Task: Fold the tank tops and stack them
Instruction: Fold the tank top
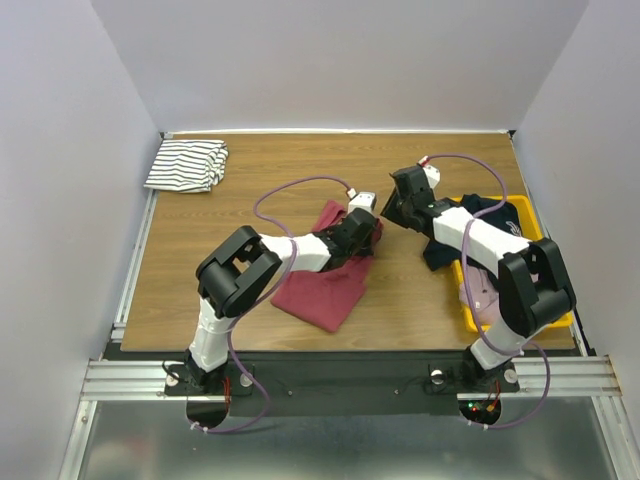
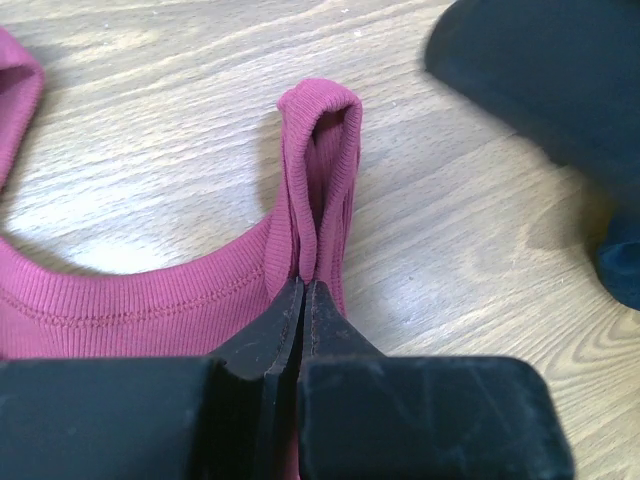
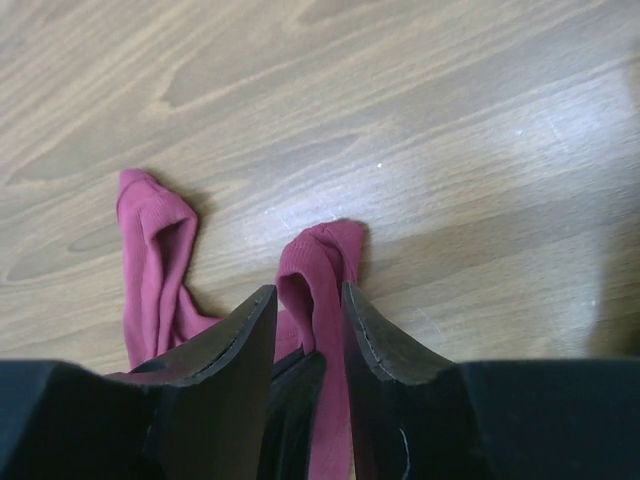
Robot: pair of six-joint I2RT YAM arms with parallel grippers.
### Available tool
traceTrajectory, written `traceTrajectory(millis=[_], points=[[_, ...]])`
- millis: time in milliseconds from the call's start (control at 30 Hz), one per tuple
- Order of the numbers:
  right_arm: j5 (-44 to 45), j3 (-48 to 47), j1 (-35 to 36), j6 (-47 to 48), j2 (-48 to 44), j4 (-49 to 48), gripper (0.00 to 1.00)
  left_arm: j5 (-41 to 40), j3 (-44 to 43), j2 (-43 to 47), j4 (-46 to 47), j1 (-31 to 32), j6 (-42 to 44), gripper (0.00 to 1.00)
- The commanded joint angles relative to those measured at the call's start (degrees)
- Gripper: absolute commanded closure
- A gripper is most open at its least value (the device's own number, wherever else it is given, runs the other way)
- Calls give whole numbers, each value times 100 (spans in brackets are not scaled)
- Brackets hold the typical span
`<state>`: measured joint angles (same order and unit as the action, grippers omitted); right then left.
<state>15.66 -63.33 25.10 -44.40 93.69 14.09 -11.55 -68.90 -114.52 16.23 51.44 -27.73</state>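
Note:
The dark red tank top (image 1: pixel 325 285) lies crumpled in the middle of the table. My left gripper (image 1: pixel 362 222) is shut on one of its shoulder straps (image 2: pixel 320 150), whose loop sticks out past the closed jaws (image 2: pixel 303 285). My right gripper (image 1: pixel 392 208) is open. In the right wrist view the same strap loop (image 3: pixel 322 262) shows between its spread fingers (image 3: pixel 305 292), and I cannot tell whether they touch it. The other strap (image 3: pixel 150 250) lies to the left. The striped tank top (image 1: pixel 187 165) sits folded at the far left corner.
A yellow bin (image 1: pixel 532 215) at the right holds dark clothes (image 1: pixel 470 225) that spill over its left rim. A dark blurred shape (image 2: pixel 540 70) fills the upper right of the left wrist view. Grey walls enclose the table on three sides.

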Motion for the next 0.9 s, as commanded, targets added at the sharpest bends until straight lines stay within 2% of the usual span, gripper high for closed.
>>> traceTrajectory(millis=[0,133,300,567,867], points=[[341,49,-5,28,-123,-169,63,-181,114,474,205,-64,-93,100],[315,23,-5,89,149,-213,73,-146,123,510,196,-82,-128,100],[78,-21,-5,300,501,-635,73,12,114,466,170,-152,-163,100],[-168,-171,-5,380,1054,-942,64,188,97,439,152,-240,-181,100],[-195,84,-5,257,914,-1267,60,320,79,378,144,-284,-180,100]])
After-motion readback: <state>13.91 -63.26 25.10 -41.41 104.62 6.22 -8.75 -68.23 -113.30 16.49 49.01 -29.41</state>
